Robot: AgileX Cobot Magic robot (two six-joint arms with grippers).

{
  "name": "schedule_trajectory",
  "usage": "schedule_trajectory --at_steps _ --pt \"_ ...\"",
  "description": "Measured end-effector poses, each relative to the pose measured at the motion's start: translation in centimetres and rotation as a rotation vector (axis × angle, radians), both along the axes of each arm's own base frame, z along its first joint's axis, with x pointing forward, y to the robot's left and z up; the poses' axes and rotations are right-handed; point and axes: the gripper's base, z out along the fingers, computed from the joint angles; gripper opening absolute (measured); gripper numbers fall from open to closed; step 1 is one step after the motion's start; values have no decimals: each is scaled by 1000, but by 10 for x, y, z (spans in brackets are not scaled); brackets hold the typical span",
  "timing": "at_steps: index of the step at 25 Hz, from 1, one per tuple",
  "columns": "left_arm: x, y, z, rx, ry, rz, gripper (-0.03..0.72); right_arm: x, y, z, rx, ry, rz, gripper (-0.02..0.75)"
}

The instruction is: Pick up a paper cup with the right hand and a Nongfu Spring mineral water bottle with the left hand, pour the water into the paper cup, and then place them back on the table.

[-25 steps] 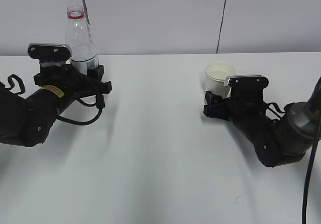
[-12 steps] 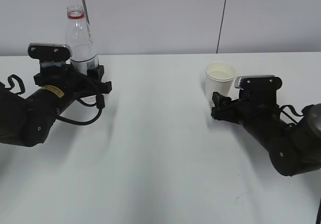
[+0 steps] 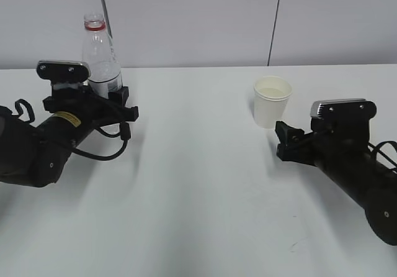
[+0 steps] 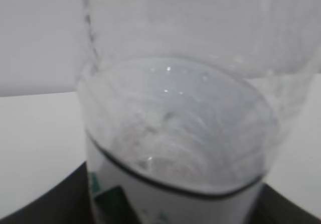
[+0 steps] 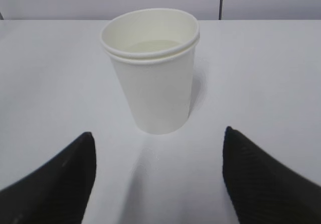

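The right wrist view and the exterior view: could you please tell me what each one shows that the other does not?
Only the right wrist view shows the two separate rolled rims of the paper cup, one nested inside the other, and the wide gap between the right end effector fingertips, well clear of the cup. Only the exterior view shows the Nongfu Spring mineral water bottle standing uncapped between the left end effector fingers, plus both arms. Both show the cup upright on the white table, with liquid inside.
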Motion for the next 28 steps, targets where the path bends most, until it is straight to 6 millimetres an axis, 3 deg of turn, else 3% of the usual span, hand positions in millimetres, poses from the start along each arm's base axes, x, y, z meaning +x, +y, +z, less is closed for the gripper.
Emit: schedule_trajectory --at_steps 6,19,28 --pt "0 0 -11 6 14 2 403 -13 -3 8 1 -1 2 585" --pt "0 0 -12 5 6 2 403 -14 -3 12 3 -11 2 585" --pt "2 0 -8 -5 -30 4 521 -14 -3 12 3 -10 2 585"
